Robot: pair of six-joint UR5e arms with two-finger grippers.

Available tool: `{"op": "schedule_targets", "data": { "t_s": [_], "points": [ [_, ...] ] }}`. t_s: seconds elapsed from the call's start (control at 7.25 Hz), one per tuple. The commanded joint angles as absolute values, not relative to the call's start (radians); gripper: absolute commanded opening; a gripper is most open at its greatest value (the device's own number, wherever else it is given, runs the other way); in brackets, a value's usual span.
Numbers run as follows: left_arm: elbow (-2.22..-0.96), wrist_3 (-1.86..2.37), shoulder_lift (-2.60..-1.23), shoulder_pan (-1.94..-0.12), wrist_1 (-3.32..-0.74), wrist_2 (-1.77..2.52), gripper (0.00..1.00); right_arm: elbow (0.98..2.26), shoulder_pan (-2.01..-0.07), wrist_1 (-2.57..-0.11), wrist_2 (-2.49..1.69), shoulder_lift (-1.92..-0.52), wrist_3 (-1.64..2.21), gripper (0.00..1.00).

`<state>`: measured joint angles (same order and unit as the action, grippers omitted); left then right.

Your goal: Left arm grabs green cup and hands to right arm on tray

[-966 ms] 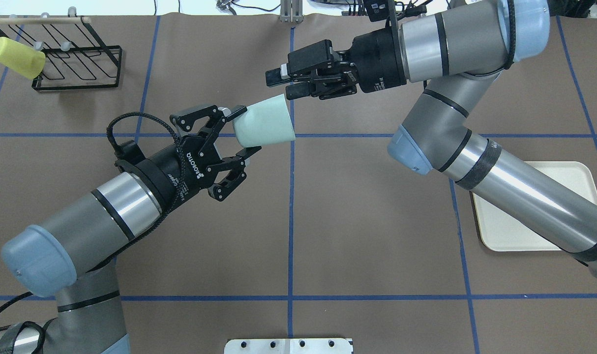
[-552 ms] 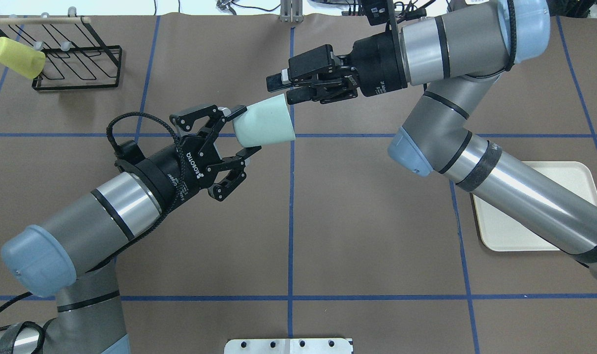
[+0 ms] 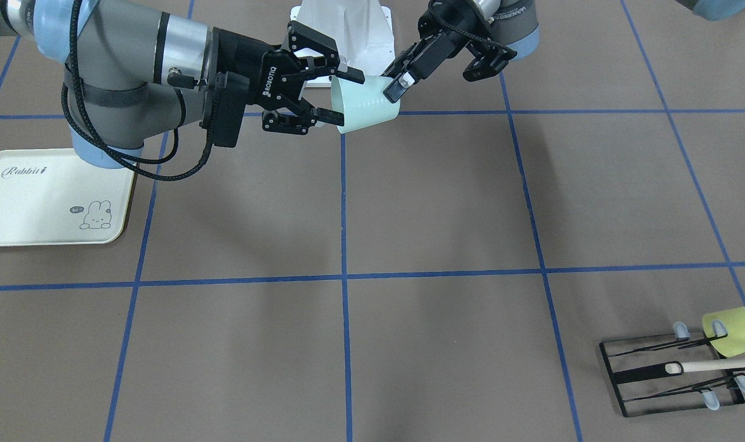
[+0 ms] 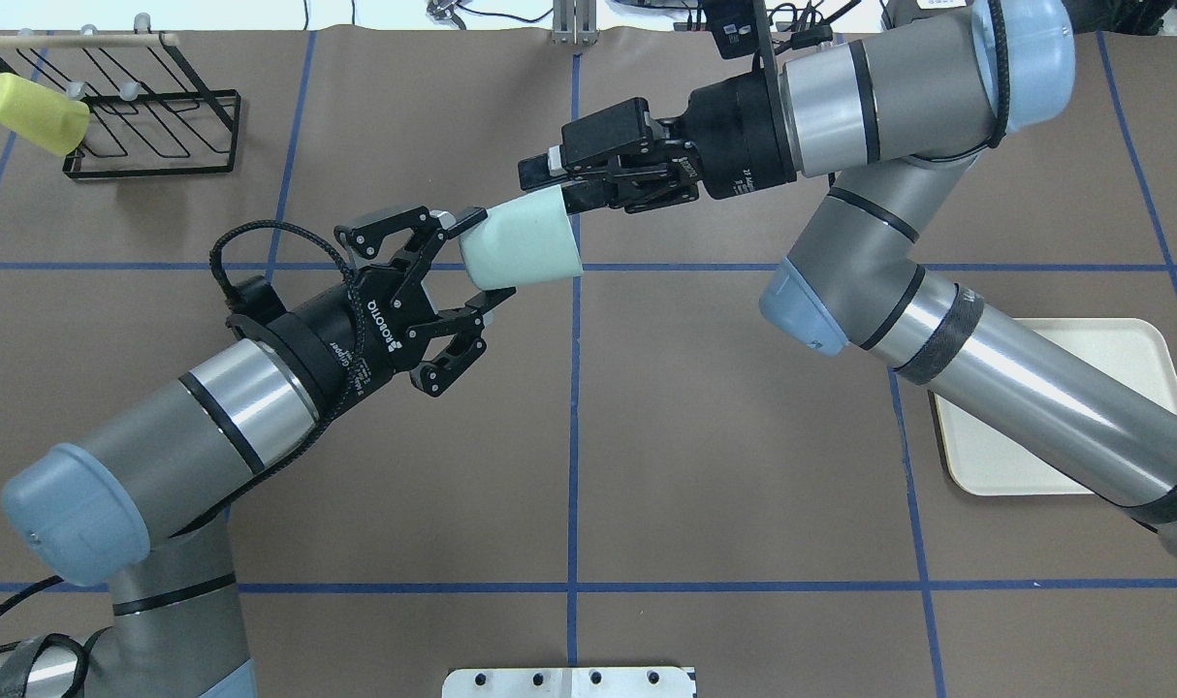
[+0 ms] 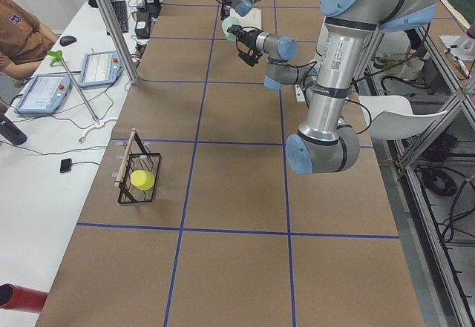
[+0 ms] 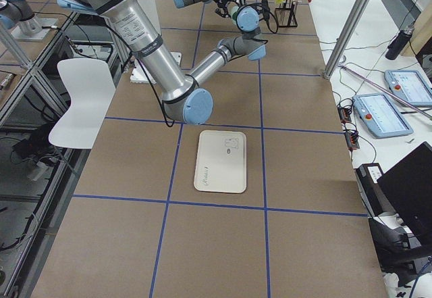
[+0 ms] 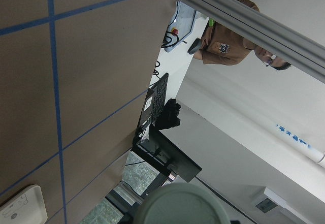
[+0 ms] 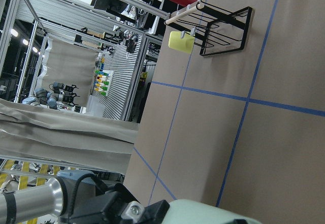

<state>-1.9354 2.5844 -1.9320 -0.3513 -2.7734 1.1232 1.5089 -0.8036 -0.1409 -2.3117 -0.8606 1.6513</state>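
The pale green cup (image 4: 525,242) hangs on its side above the table's middle, rim towards the right arm. My left gripper (image 4: 482,260) is shut on its narrow base end. My right gripper (image 4: 561,184) is open, and its fingers stand close on either side of the cup's rim; the front view shows them flanking the cup (image 3: 366,104) at the wide end. I cannot tell whether they touch it. The cream tray (image 4: 1141,368) lies at the table's right, partly under the right forearm, with nothing on its visible part. The cup's base (image 7: 177,203) fills the bottom of the left wrist view.
A black wire rack (image 4: 152,126) stands at the far left corner with a yellow-green cup (image 4: 34,114) hung on it. A white base plate (image 4: 569,683) sits at the near edge. A person (image 5: 22,30) sits at a side desk beyond the table.
My right gripper has barely moved, and its fingers are still at the cup's rim. The left gripper and the cup have stayed still.
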Motion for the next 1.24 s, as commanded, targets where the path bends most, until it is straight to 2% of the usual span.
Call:
{"op": "schedule_targets", "data": {
  "t_s": [0.0,0.83,0.97,1.1],
  "points": [
    [-1.936,2.585,-1.931,-0.351,-2.773,1.123,0.20,1.520,-0.799,-0.141,-2.313,-0.861,1.657,0.72],
    [-1.933,2.583,-1.931,-0.351,-2.773,1.124,0.20,1.542,-0.775,-0.146,-2.310,-0.888,1.655,0.72],
    [-1.934,2.583,-1.931,-0.351,-2.773,1.124,0.20,1.542,-0.772,-0.153,-2.309,-0.885,1.655,0.70],
    [-1.933,2.583,-1.931,-0.351,-2.773,1.124,0.20,1.542,-0.770,-0.153,-2.310,-0.885,1.655,0.63]
  ]
}}
